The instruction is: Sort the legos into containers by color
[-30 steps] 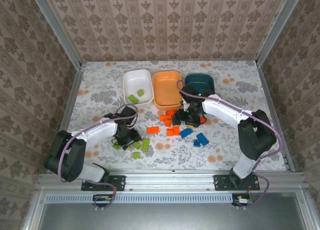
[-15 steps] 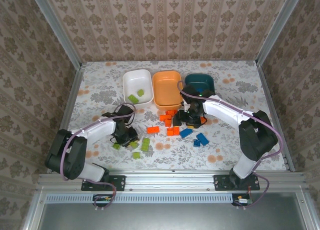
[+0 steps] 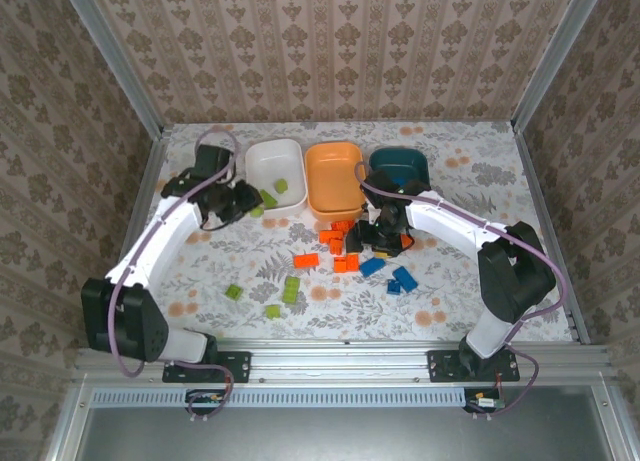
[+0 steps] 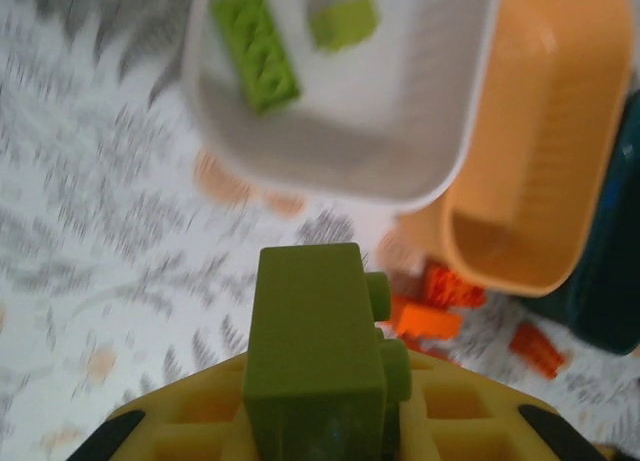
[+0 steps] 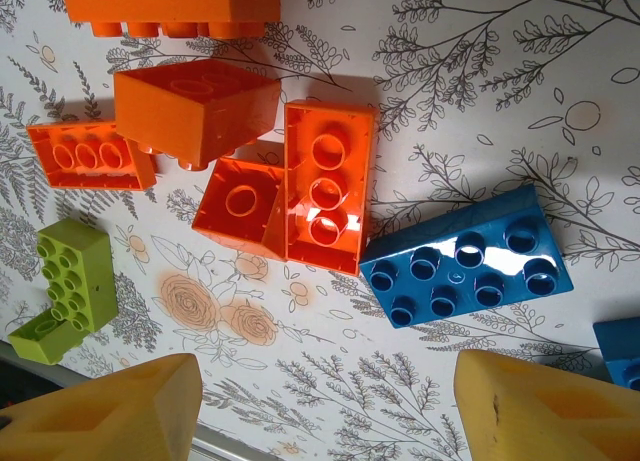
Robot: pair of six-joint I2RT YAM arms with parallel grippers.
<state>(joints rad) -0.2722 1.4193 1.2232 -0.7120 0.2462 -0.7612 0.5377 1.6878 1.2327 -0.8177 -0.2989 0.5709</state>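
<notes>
Left jaws: pinching a lime green brick (image 4: 315, 371), held above the counter (image 3: 450, 311) just beside the near-left corner of the white tub (image 3: 275, 145). That tub contains two lime green bricks (image 4: 255, 49). Three loose green bricks (image 3: 291, 288) lie on the near-left counter. The orange tub (image 3: 335, 147) stands just beside the white one, with the dark teal tub (image 3: 410, 166) next on the right. Right jaws: spread, gripping nothing, low over clustered orange bricks (image 5: 325, 186) and a blue brick (image 5: 465, 266) before these two tubs. Further blue bricks (image 3: 403, 277) lie nearby.
</notes>
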